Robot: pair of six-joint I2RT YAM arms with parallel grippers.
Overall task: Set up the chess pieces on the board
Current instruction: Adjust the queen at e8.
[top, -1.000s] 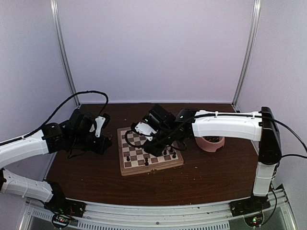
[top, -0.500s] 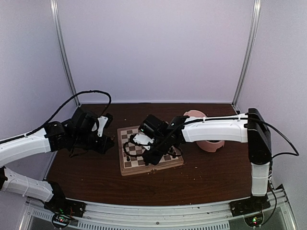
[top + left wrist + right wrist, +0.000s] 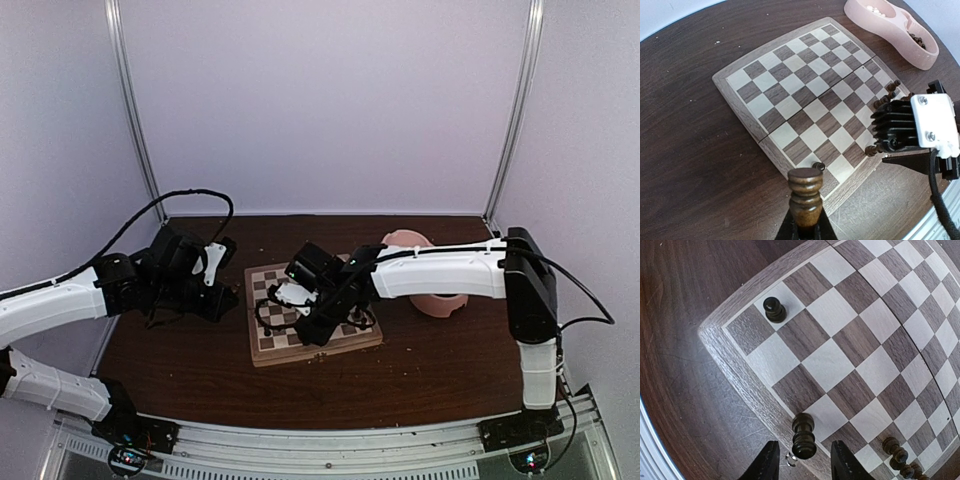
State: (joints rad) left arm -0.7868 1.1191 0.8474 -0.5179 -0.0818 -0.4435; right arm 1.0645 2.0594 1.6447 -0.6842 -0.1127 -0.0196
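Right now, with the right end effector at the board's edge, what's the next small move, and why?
Probably lower the right end effector further. Its fingers stand apart, with gaps either side of the dark piece, which looks upright at the edge of the board. A sideways move could topple it.

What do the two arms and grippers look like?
Left arm and right arm: white shells, black joints and wrists. A black cable arcs over the left one; another runs along the right. The right gripper carries a black finned block with a white screwed plate; its fingers are black.
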